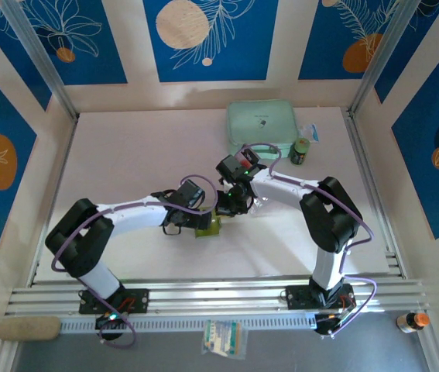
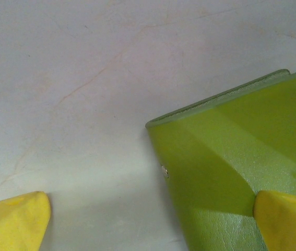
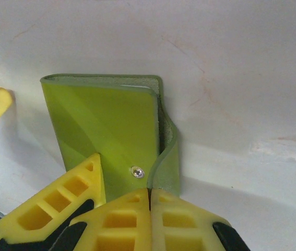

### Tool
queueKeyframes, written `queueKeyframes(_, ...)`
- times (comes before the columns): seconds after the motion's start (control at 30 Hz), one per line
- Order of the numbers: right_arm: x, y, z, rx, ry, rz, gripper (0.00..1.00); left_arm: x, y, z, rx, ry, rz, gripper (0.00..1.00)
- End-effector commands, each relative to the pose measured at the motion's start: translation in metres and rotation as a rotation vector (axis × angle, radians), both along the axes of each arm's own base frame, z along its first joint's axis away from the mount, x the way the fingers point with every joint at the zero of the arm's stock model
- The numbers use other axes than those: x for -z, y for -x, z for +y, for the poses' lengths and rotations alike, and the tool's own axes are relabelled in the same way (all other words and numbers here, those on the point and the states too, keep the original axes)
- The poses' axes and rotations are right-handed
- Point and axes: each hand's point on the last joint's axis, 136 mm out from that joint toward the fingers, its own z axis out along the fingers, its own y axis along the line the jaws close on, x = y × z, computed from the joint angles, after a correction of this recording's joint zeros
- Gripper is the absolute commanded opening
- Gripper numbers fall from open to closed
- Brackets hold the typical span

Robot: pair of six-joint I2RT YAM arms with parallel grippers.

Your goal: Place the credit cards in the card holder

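Note:
The card holder (image 3: 106,125), an olive-green wallet, lies on the white table, between the two arms (image 1: 208,225). My right gripper (image 3: 149,194) is shut, and the wallet's flap (image 3: 167,157) curls down into the seam between its yellow fingers, beside the snap stud (image 3: 136,171). My left gripper (image 2: 151,209) is open wide: one finger (image 2: 286,219) rests on the wallet's face (image 2: 231,151), the other finger (image 2: 12,222) stands over bare table. The credit cards are hidden.
A larger mint-green case (image 1: 262,124) lies at the back of the table, with a small dark jar (image 1: 300,151) to its right. A printed packet (image 1: 223,339) and a small bottle (image 1: 411,320) lie by the front rail.

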Motion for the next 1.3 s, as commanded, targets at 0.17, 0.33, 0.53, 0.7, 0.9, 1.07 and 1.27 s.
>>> queueKeyframes(0.17, 0.002, 0.001, 0.022, -0.005, -0.07, 0.044, 0.0, 0.021, 0.017, 0.027, -0.002, -0.117, 0.049, 1.0)
queueKeyframes(0.33, 0.01, 0.004, 0.027, -0.006, -0.08, 0.072, 0.0, 0.017, 0.017, 0.023, -0.015, -0.084, 0.043, 1.0)
queueKeyframes(0.53, 0.025, 0.01, 0.022, 0.009, -0.055, 0.107, 0.0, -0.001, 0.013, 0.015, -0.034, -0.009, 0.018, 1.0)
queueKeyframes(0.7, 0.028, 0.011, 0.016, 0.021, -0.04, 0.113, 0.0, -0.017, 0.011, 0.012, -0.046, 0.029, 0.002, 1.0)
queueKeyframes(0.9, 0.029, 0.01, 0.014, 0.027, -0.034, 0.114, 0.0, -0.024, 0.011, 0.022, -0.075, 0.026, -0.008, 1.0)
queueKeyframes(1.07, 0.027, 0.009, 0.014, 0.024, -0.034, 0.111, 0.0, -0.007, 0.015, 0.027, -0.069, 0.0, 0.013, 1.0)
queueKeyframes(1.27, 0.02, 0.006, 0.015, 0.023, -0.044, 0.102, 0.0, 0.015, 0.02, 0.034, -0.05, -0.063, 0.05, 1.0)
